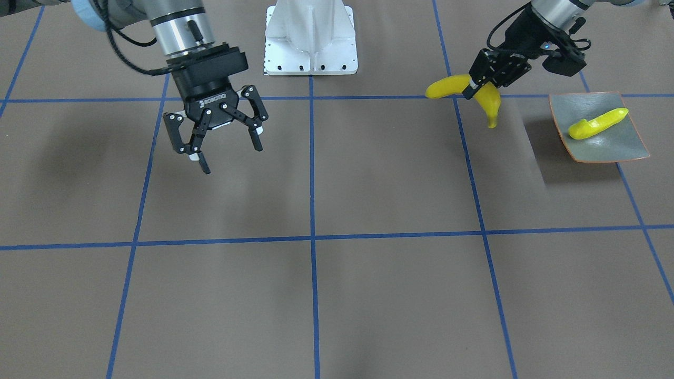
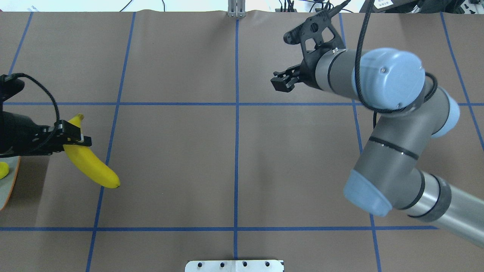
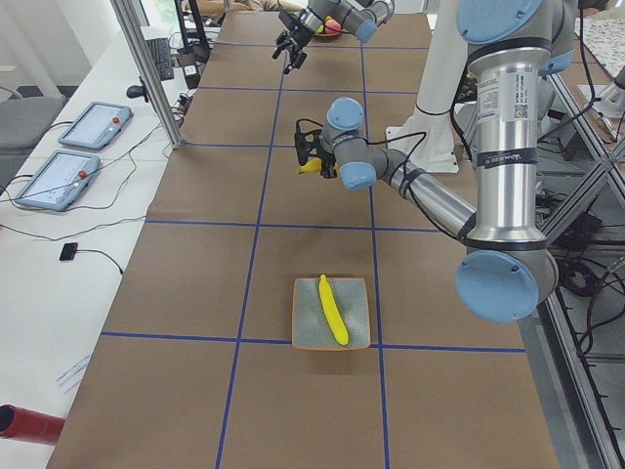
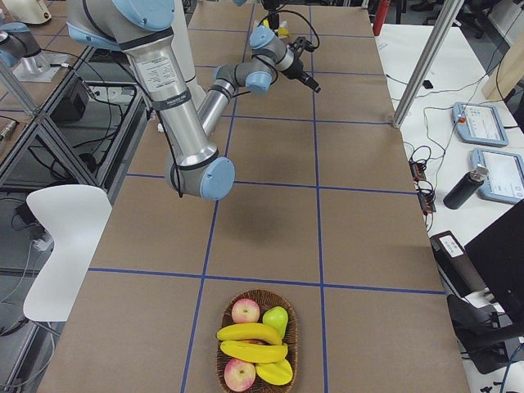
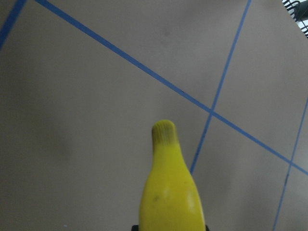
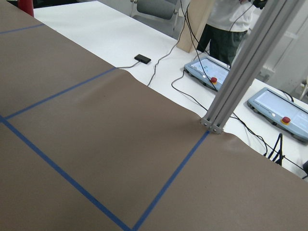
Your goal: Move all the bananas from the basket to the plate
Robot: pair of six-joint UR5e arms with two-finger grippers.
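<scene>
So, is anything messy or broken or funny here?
No, nothing is spilled or broken. One banana lies in the plate. The left gripper holds a second banana in the air, short of the plate. Two more bananas wait in the basket with other fruit. The right gripper is open and empty.

In the overhead view you lose nearly all of the plate [image 2: 8,183] off the picture's left side, at the table's left end. Only a sliver of orange rim and the tip of the plate banana [image 2: 2,170] show, and the left gripper [image 2: 79,139] is cut there too, bar its fingers. In the left wrist view the held banana [image 5: 168,192] runs off the bottom edge, its gripped part unseen. In the exterior right view the basket [image 4: 260,293] is clipped at the bottom, and one basket banana [image 4: 255,353] lies partly under another.
</scene>
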